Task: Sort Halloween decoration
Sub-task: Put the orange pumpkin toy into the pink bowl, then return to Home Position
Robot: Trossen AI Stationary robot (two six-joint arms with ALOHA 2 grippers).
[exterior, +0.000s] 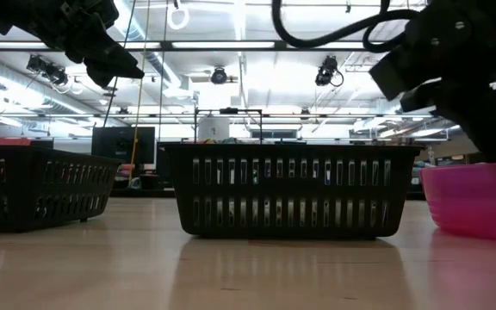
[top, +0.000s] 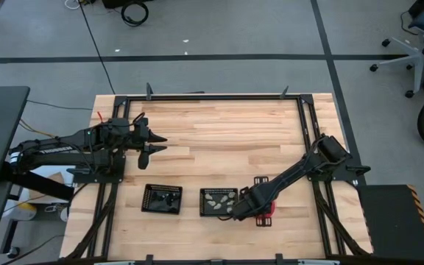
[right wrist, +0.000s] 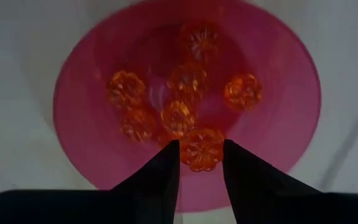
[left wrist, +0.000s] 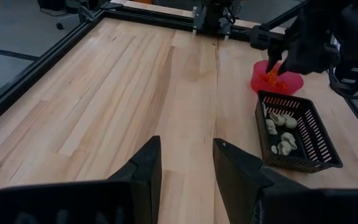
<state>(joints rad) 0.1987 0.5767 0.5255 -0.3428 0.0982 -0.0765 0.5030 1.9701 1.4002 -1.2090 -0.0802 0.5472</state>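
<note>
The light wooden slatted table [top: 219, 140] fills the middle of the high view, with the left arm waiting at centre left, its left gripper [left wrist: 185, 163] hovering over bare boards with jaws standing apart and empty. At lower centre sit two black square mesh trays, the left-hand tray [top: 162, 199] holding dark trinkets and the middle tray [top: 218, 202] holding pale cream ones. The right gripper [right wrist: 201, 155] hangs directly over the round pink plastic bowl [right wrist: 291, 93], lower right of centre, jaws narrow about an orange pumpkin-shaped trinket [right wrist: 201, 148] (whether gripped or just released cannot be told). Judgement: the orange-sorting step is in hand; next calls for withdrawal only. Only the right wrist view shows the bowl's orange contents individually; the low view hides them behind the bowl wall.
</note>
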